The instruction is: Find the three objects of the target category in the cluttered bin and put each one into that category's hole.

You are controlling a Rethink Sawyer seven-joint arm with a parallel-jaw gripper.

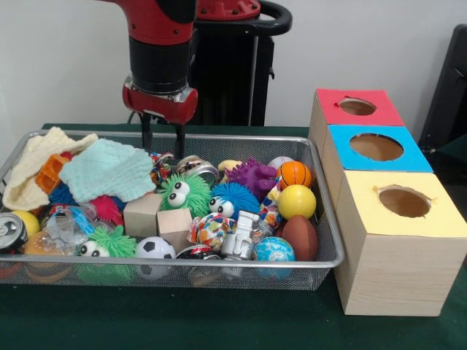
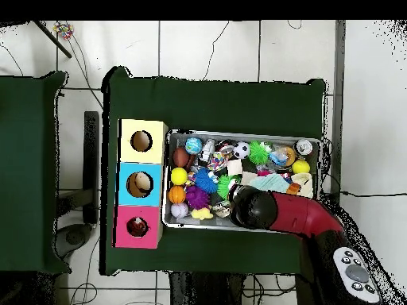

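Where wire mesh bin (image 1: 321, 211) sides rise, fuzzy, spiky, round toys.

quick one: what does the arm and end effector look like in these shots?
The arm has a glossy red shell over a black cylindrical wrist section, ending in a red collar with a silver band. The end effector is two thin dark prongs. From overhead the arm reads red with a black end.

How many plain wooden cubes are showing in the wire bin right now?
2: a larger light wooden cube left of centre, and a smaller wooden cube touching its right side, nearer the front. Clutter may hide others.
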